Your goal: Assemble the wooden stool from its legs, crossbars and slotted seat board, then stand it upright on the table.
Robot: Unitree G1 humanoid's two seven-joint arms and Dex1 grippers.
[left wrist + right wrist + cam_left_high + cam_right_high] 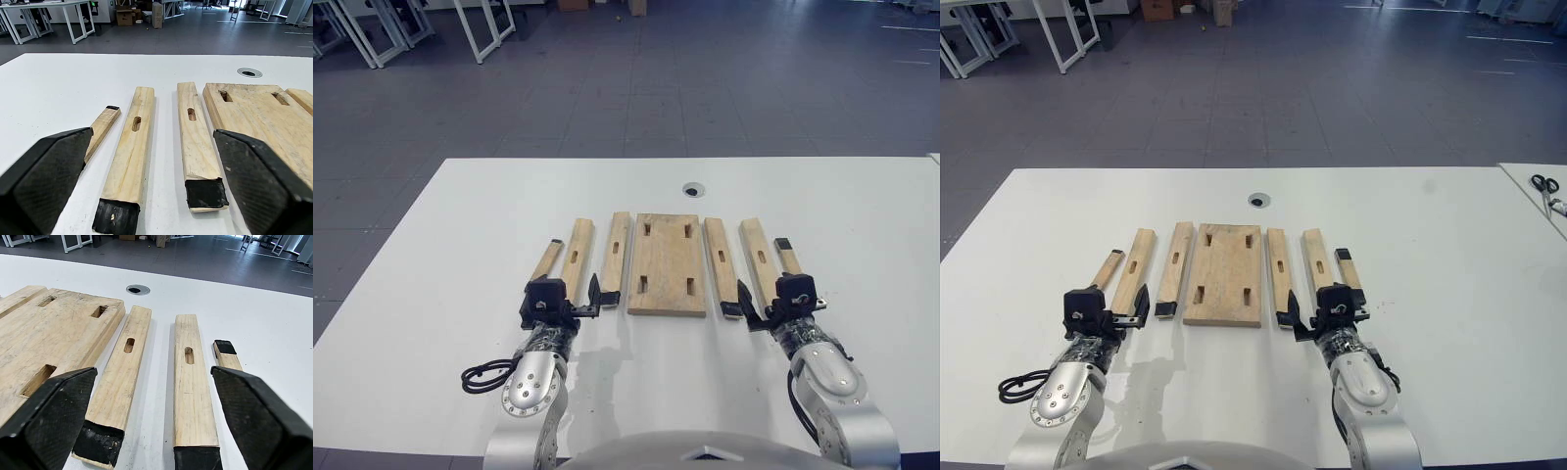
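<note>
Seat board (pixel 666 262) lies flat mid-worktop (pixel 460 245), four slots up, long side running away from robot.

To the board's left, three pcs parallel to it:
- inner left leg (pixel 617 251) just beside the board
- outer left leg (pixel 576 258) next out
- left crossbar (pixel 546 259), thinner, furthest out and angled a bit

To the board's right, same again, mirrored:
- inner right leg (pixel 721 259)
- outer right leg (pixel 756 257)
- right crossbar (pixel 788 257), furthest out

Each leg has one slot and a black-capped near end. None of the pcs are joined, and small gaps separate them.

Left gripper (pixel 564 296) sits low over the worktop to the board's left. Jaws spread wide, nothing btwn them gripped. In the left wrist view the near ends of both left legs lie in the gap ahead of the jaws. Can't tell if a jaw tip touches either cap.

Right gripper (pixel 780 300) sits to the board's right, also low. Jaws spread just as wide and empty, w/ the near ends of both right legs framed ahead of them.

Round cable port (pixel 693 189) is beyond the board's far edge. Scissors (pixel 1542 183) lie well off to the board's right, on a separate surface.
</note>
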